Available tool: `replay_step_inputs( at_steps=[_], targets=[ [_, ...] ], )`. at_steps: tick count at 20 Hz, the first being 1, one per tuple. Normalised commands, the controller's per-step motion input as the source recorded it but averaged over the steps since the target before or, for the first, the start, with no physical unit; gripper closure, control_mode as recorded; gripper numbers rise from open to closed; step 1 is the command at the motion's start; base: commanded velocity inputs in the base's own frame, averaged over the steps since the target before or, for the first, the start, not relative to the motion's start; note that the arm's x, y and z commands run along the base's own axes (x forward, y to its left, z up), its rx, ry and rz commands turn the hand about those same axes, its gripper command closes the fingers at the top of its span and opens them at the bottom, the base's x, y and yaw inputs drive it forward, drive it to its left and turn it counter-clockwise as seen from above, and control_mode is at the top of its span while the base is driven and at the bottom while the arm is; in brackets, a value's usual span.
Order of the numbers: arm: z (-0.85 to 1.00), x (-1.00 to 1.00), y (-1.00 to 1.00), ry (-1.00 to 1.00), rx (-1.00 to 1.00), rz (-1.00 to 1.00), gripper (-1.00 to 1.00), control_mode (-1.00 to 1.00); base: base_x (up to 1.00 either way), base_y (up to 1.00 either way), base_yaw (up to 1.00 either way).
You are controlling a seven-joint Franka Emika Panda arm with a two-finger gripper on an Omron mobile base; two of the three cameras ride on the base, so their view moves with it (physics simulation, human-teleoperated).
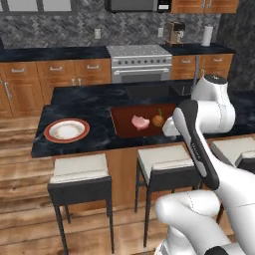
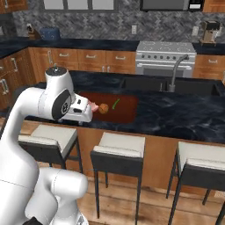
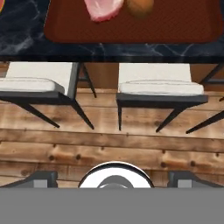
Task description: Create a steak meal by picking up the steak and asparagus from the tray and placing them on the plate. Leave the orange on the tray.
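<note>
Dark marbled stone tops the bench (image 1: 89, 107), and on it sits the red-brown tray (image 1: 124, 127) with the pink steak (image 1: 140, 122) near its middle. The orange (image 1: 158, 120) lies just beside the steak, on the side away from the plate, and the thin green asparagus (image 2: 115, 104) lies a little beyond the orange, apart from it. The plate (image 1: 66, 130), white in the centre with a red-orange rim, rests on the bench well apart from the tray, toward the left in the left base view.

The white arm rises from the base, bends sharply at a high elbow and folds back down, so the hand hangs at the near edge of the bench, in front of the tray and above the stools (image 1: 79, 174). The fingers (image 3: 41, 178) are spread wide with nothing between them; their dark tips stand far apart at the bottom of the hand view. That view looks down past the tray's near rim, with the steak and orange at its top edge, onto two pale-cushioned stools and the wooden floor (image 3: 109, 148).
</note>
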Motion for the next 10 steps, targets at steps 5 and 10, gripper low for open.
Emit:
replay_step_inputs(
  at_steps=[5,10],
  targets=[
    [0.0,0.0,0.0,0.0,0.0,0.0,-1.0,1.0,0.31,0.76,0.0],
    [0.0,0.0,0.0,0.0,0.0,0.0,-1.0,1.0,0.48,0.33,0.0]
  ],
)
